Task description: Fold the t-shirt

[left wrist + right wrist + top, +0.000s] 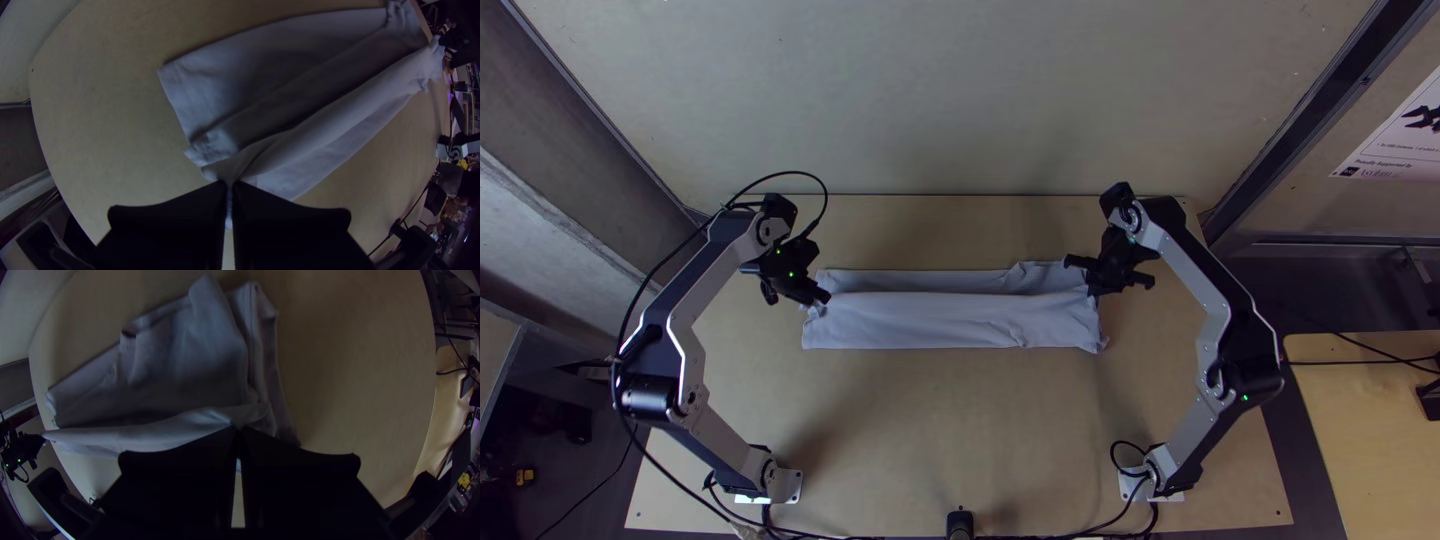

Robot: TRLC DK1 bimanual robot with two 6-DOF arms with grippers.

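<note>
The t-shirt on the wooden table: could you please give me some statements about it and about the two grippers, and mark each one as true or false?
1. The left gripper pinches the t-shirt. True.
2. The t-shirt is spread out wide, with no fold. False: it lies folded into a long, narrow strip on the table.
3. The right gripper also pinches the t-shirt. True.
4. Both grippers are at the same end of the t-shirt. False: they are at opposite ends.
5. The t-shirt has some wrinkles near the right gripper. True.
</note>
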